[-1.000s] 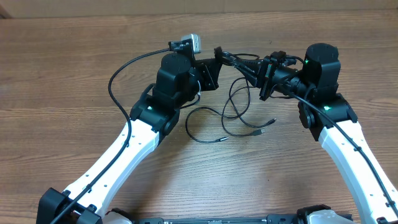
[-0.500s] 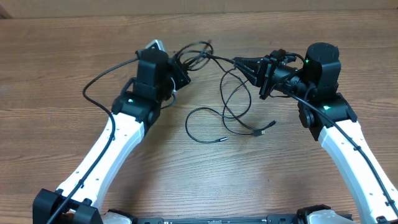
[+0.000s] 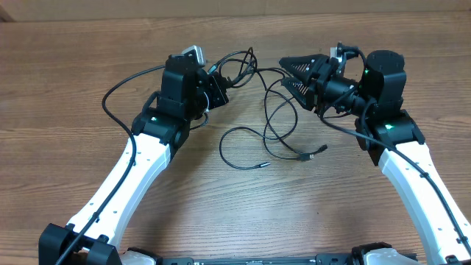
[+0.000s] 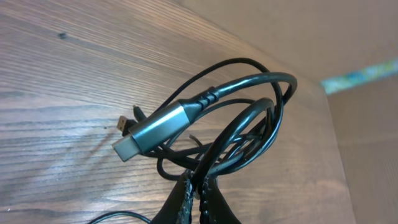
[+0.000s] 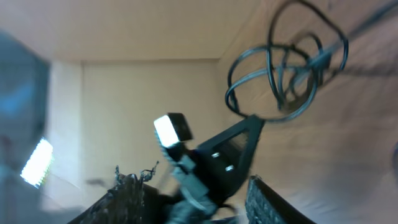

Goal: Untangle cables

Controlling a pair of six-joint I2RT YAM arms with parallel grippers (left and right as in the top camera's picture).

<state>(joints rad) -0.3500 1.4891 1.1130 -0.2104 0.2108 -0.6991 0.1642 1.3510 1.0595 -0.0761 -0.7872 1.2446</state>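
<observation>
The cables (image 3: 274, 124) are thin black cords, partly looped on the wooden table with two small plug ends (image 3: 318, 151) near the middle. My left gripper (image 3: 219, 82) is shut on a bundle of loops (image 3: 237, 65) raised off the table. In the left wrist view its tips (image 4: 196, 186) pinch a black cord, and the silvery-grey plug (image 4: 151, 131) hangs among the loops (image 4: 264, 115). My right gripper (image 3: 284, 72) stands open just right of the bundle. In the right wrist view its gripper (image 5: 194, 182) holds nothing, and the looped cords (image 5: 287, 73) hang beyond it.
The left arm's own thicker black wire (image 3: 118, 94) arcs out over the table to its left. A light wall (image 3: 235, 6) runs along the table's far edge. The two arms face each other closely at the back of the table.
My right gripper has opened and let go of the cord it held. My left gripper moved left with the bundle, pulling the loops away from the right gripper.
</observation>
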